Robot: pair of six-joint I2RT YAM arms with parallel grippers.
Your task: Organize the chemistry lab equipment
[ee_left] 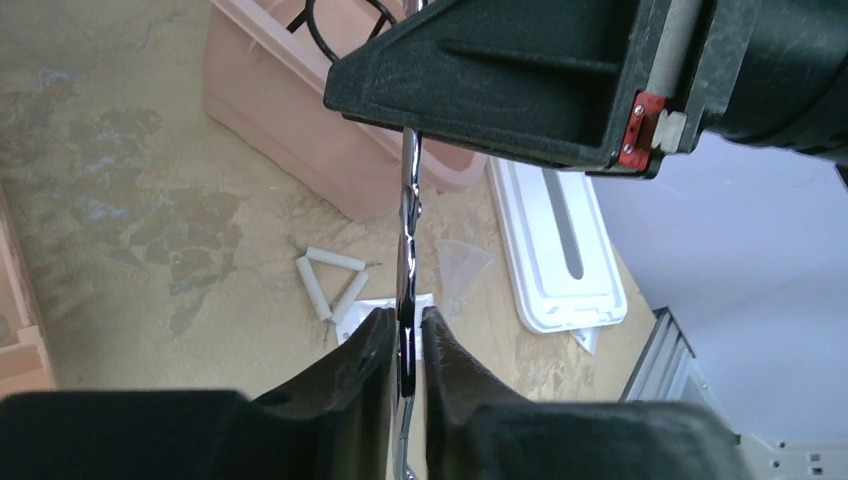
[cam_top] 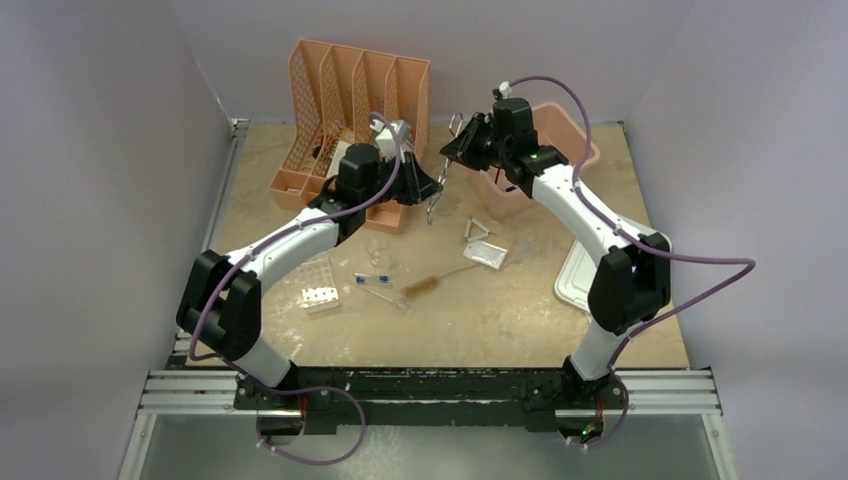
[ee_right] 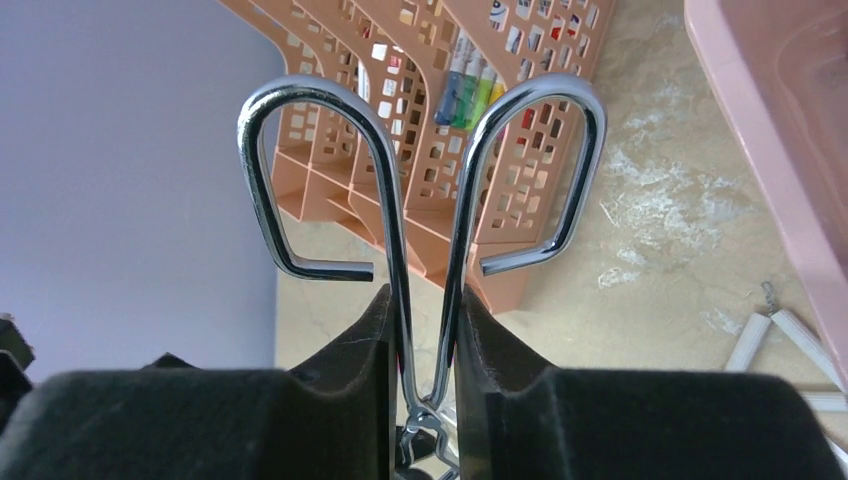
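Looking for the metal tongs, Ana: where are they?

Off the counter, Ben, held up in the air between the two arms. They sit just right of the peach slotted file organizer and left of the pink tub. They hang tilted, with the handle loops at the far, upper end.

Which end effector has them?

Both. The left end effector is closed tight on the lower stretch. Its wrist view shows the fingers pinching the tongs edge-on. The right end effector has its fingers drawn in narrow onto the two shanks of the tongs. It grips just below the loops and touches a shank on each side.

And the rest of the equipment?

Down on the counter, nearer than the tongs. The white tube rack lies at the left, beside the left arm. The blue-capped clear tubes are just right of it, then the bristle brush. The wire triangle lies further right, near the tub's front wall. The white lid lies flat at the right, beside the right arm's elbow.
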